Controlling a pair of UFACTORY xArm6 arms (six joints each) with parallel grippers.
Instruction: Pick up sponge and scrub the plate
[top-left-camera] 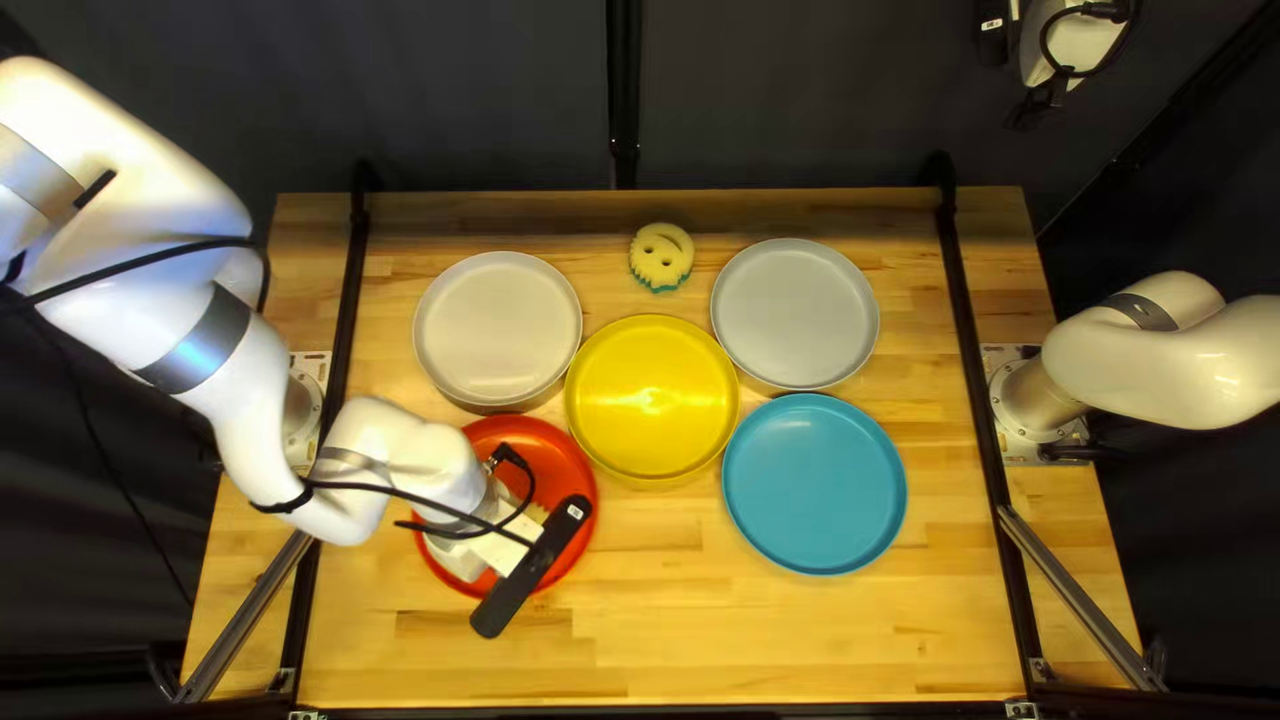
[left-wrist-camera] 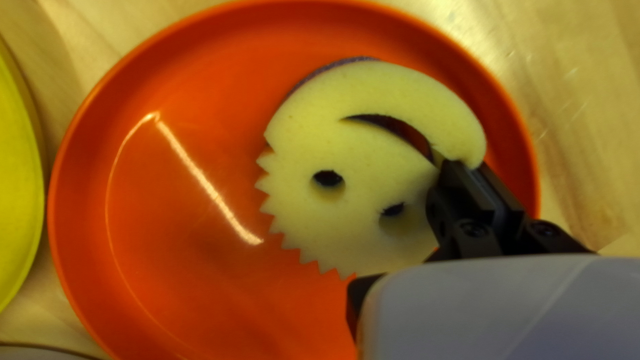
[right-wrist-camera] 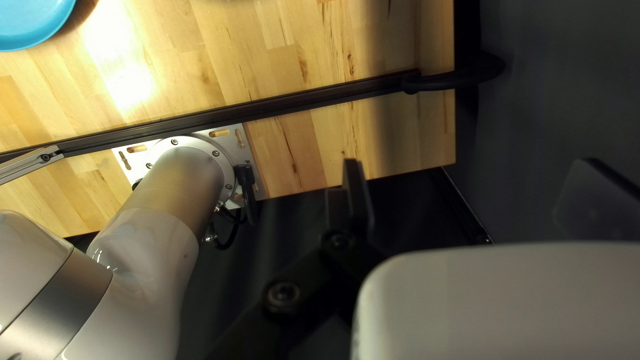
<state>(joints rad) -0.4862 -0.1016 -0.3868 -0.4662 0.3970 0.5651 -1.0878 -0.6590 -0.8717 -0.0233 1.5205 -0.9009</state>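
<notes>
The round yellow smiley-face sponge [left-wrist-camera: 360, 153], its purple backing mostly hidden, is gripped at one edge by the fingers of the left gripper [top-left-camera: 502, 550] over the round red plastic plate [left-wrist-camera: 153, 200], any contact beneath obscured, while the right gripper [top-left-camera: 1040, 102] is seen with fingers spread, one only faintly discerned.

The left arm [top-left-camera: 207, 307] and right arm [top-left-camera: 1174, 354] were glossy white, with smooth, rounded, tube-like sections and metallic grey bands [top-left-camera: 200, 342], while black cables [top-left-camera: 200, 247] ran along the left one and round dark screws [right-wrist-camera: 283, 294] dotted the right one's black finger links [right-wrist-camera: 313, 270].
</notes>
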